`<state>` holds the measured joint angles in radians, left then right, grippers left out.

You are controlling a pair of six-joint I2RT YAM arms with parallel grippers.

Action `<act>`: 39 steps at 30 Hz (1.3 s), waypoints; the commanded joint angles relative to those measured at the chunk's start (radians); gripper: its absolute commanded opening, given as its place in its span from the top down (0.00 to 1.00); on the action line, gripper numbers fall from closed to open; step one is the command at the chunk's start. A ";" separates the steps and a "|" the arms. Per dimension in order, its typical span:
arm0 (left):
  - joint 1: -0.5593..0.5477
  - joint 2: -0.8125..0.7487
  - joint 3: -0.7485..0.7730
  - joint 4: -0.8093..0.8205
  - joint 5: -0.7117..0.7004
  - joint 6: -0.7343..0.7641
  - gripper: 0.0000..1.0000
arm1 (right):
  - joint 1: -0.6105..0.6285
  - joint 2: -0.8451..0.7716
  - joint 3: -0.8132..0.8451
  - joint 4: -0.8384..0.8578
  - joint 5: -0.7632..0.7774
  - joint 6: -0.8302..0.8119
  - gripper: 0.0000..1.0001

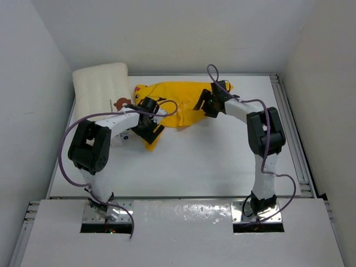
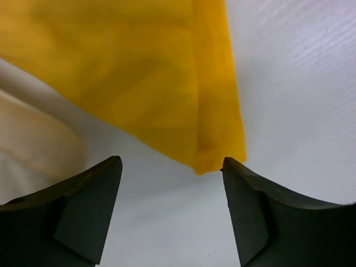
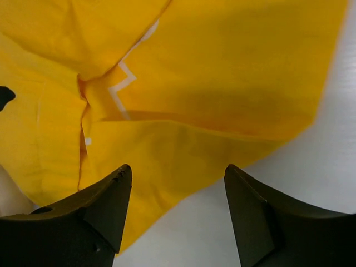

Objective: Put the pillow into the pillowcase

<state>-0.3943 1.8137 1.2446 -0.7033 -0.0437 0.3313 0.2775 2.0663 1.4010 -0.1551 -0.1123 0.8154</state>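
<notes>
Since both pairs of fingers stand wide with nothing between them, no grip on the cloth has been made, and what counts is where the yellow pillowcase (image 1: 183, 105) lies from each. It is spread crumpled across the far half of the bench (image 1: 222, 161), its long axis running left to right. One flap trails toward the near side at its left end.

The left fingers (image 1: 149, 129) hover over that flap. In the left wrist view its corner (image 2: 214, 158) sits just ahead of the tips, closer to the tip on the right of that view. It lies flat on the white surface with bare bench on two sides.

The right fingers (image 1: 206, 104) hang over the right part of the cloth. Their own view shows folds straight ahead and a slanting edge (image 3: 267, 147) that runs down to the lower left between the tips.

The pillow (image 1: 100, 86) lies outside the case in the far left corner, hard by the left wall (image 1: 33, 111), its long axis slanting from far to near. Its right side comes close to the pillowcase's left end, though whether they touch I cannot tell. The left arm is clearly the nearer to it.

Which edge of the case is the open one does not show, so I judge that finding and lifting that mouth comes first. Open room lies toward the near side and the middle of the bench, while the far and left walls hem in the pillow.
</notes>
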 commanded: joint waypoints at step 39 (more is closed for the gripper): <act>0.201 -0.004 0.668 -0.074 -0.199 0.138 1.00 | -0.386 -0.733 -0.298 -0.066 0.284 -0.202 1.00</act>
<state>-0.1951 1.8034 1.8633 -0.7216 -0.2264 0.4412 -0.0799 1.3693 1.1503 -0.1856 0.1265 0.6708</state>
